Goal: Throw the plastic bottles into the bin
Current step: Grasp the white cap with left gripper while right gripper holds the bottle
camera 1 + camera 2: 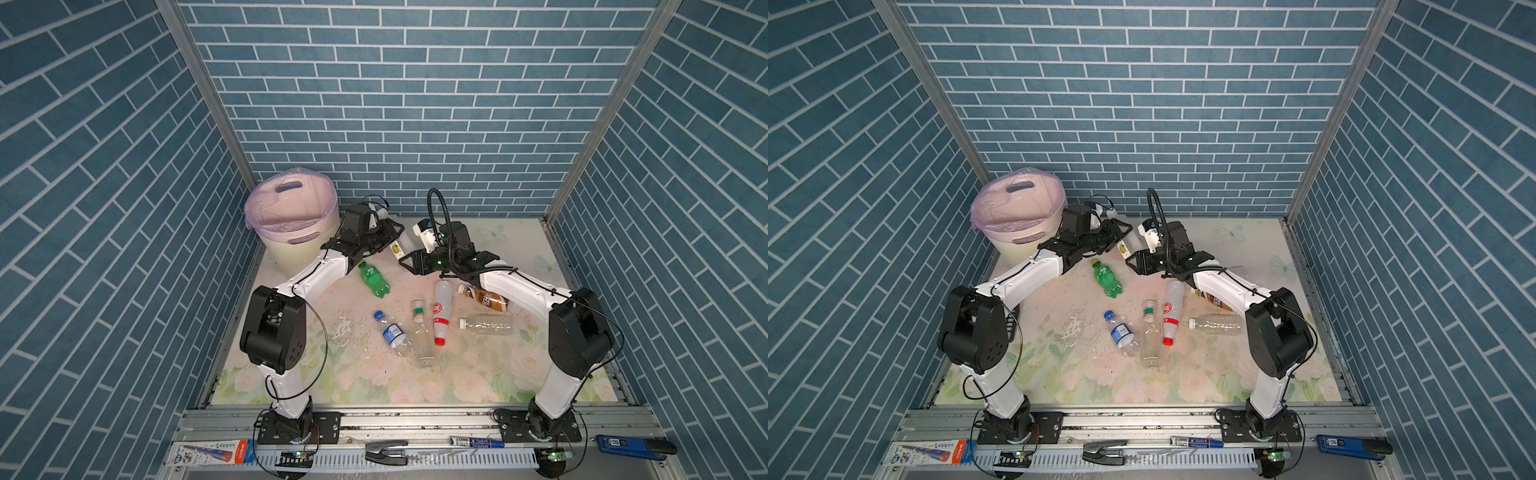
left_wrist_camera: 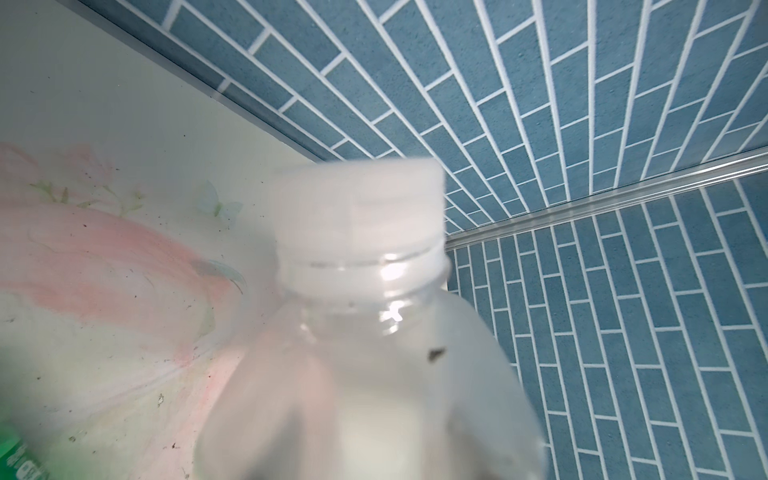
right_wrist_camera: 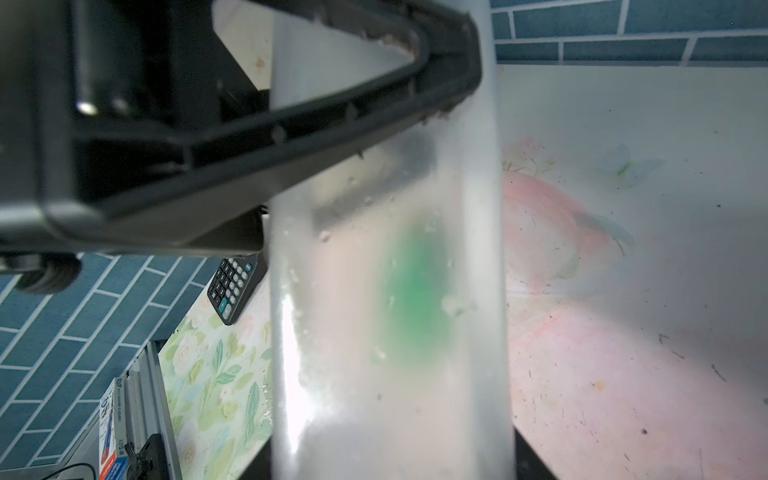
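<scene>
1. The right tool (image 1: 409,258) is clenched on a clear bottle (image 3: 386,311). It holds the bottle clear of the bench (image 1: 519,245), a little to the right of the bin (image 1: 282,253) in both top views.
2. The left tool (image 1: 390,239) meets the same bottle from the bin's side. One of its black fingers (image 3: 332,124) lies against the bottle wall in the right wrist view, but I cannot tell whether it is clamped.
3. The bottle's white cap (image 2: 359,208) sits close and blurred in the left wrist view.
4. A green bottle (image 1: 374,279) lies on the bench and is the nearest to the bin of those lying there.
5. Farther from the bin lie a blue-capped bottle (image 1: 390,332), a green-banded clear bottle (image 1: 422,332) and a white bottle with a red cap (image 1: 441,311).
6. Farthest from the bin lie a brown-labelled bottle (image 1: 484,296) and a plain clear bottle (image 1: 486,324).
7. The bin stands upright in the bench's back corner, lined with a pink bag (image 1: 257,208).
</scene>
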`<act>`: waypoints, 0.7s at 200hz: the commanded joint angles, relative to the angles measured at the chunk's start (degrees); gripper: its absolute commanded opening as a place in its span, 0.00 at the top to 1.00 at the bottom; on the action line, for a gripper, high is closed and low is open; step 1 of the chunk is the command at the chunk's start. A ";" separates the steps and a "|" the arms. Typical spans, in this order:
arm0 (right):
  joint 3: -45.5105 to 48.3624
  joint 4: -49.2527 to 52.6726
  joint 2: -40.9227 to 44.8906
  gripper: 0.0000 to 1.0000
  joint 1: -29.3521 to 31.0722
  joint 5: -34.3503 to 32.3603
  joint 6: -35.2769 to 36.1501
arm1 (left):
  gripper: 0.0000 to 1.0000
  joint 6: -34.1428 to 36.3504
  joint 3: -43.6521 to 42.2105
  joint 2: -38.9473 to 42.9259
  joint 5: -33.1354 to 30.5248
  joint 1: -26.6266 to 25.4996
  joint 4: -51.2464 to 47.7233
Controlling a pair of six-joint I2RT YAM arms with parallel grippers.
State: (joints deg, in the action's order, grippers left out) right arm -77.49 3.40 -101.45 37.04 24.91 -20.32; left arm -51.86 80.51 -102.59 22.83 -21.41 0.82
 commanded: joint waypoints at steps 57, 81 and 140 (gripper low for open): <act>-1.08 -1.02 4.48 0.28 0.42 1.06 1.68 | 0.55 8.02 1.45 4.35 -4.18 -0.07 -6.71; -1.08 -0.42 6.09 0.23 0.41 0.13 2.47 | 0.55 10.68 3.91 5.45 -5.19 0.16 -9.58; -3.10 1.13 10.88 0.07 0.53 -2.90 6.03 | 0.56 21.93 16.81 8.14 -10.18 2.19 -19.75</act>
State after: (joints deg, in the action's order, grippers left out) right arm -77.52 3.99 -93.56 37.39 23.79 -17.54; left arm -37.10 91.72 -98.17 16.05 -20.49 -14.35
